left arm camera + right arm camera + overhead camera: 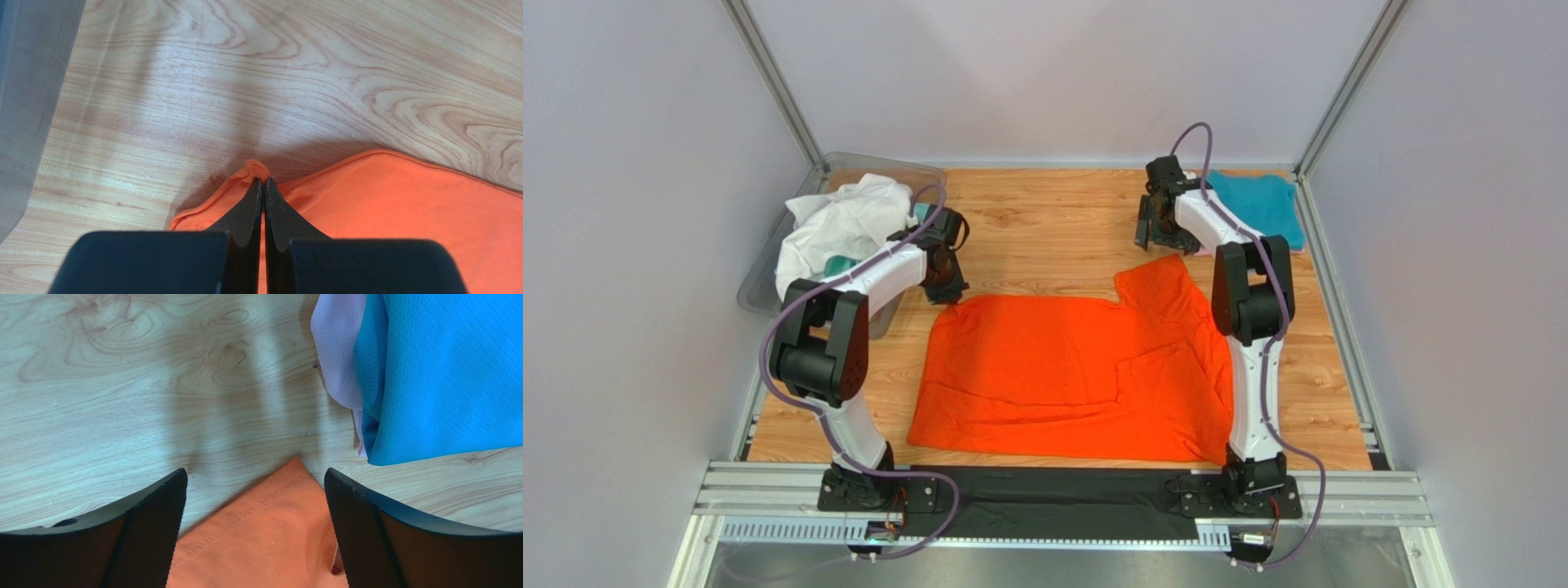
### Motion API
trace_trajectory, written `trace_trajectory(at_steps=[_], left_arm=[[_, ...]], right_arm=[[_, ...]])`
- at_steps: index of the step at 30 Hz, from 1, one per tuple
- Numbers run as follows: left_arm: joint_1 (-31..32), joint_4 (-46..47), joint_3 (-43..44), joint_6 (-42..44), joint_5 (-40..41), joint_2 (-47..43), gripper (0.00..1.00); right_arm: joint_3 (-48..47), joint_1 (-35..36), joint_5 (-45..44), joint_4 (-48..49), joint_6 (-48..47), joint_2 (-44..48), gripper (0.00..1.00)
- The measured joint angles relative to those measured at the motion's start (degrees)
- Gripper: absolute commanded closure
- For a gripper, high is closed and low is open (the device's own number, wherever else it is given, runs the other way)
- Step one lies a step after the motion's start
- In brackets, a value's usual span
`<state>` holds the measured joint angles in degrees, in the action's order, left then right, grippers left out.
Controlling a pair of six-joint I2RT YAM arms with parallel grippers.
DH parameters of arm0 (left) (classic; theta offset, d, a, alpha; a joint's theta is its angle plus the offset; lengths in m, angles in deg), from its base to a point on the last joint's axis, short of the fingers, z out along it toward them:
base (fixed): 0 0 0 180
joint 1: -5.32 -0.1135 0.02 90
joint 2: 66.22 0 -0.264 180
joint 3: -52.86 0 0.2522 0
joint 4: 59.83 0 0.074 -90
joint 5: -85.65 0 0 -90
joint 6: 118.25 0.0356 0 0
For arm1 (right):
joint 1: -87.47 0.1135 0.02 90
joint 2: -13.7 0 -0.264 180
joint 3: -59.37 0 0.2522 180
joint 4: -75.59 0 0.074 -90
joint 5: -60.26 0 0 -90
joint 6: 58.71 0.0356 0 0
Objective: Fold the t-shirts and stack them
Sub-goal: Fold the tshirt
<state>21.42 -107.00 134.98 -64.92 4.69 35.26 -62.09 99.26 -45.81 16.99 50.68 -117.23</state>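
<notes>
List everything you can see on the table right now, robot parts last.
orange t-shirt: one, bright orange, partly folded mid-table
teal t-shirt: one, teal, far right corner
pale shirt: one, pinkish white, peeking from under the teal one
white t-shirt: one, white, crumpled in the bin
bin: one, clear, far left
table: one, light wood
left fingers: two, black, shut on the orange t-shirt's far left corner
right fingers: two, black, open above its far right corner

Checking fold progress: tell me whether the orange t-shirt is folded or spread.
Partly folded: the orange t-shirt has its near side folded over, a sleeve sticking out.
</notes>
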Motion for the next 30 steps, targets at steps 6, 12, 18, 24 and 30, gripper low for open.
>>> trace_trajectory(at_steps=[6,12,18,24,30], left_arm=[[0.0,-0.1,-0.5,0.0,0.0,0.0,1.00],[0.0,0.0,-0.5,0.0,0.0,0.0,1.00],[0.0,-0.1,-0.7,0.0,0.0,-0.2,1.00],[0.0,-0.2,-0.7,0.0,-0.2,-0.5,1.00],[0.0,-0.5,-0.7,0.0,-0.2,-1.5,1.00]], right_arm=[[0.5,-0.1,0.5,0.0,0.4,-0.3,0.33],[5.0,-0.2,0.6,2.4,1.9,2.2,0.41],[8.0,-0.2,0.5,3.2,3.7,3.8,0.74],[8.7,-0.3,0.4,3.7,4.5,4.2,1.00],[11.5,-0.2,1.4,3.9,4.3,6.6,1.00]])
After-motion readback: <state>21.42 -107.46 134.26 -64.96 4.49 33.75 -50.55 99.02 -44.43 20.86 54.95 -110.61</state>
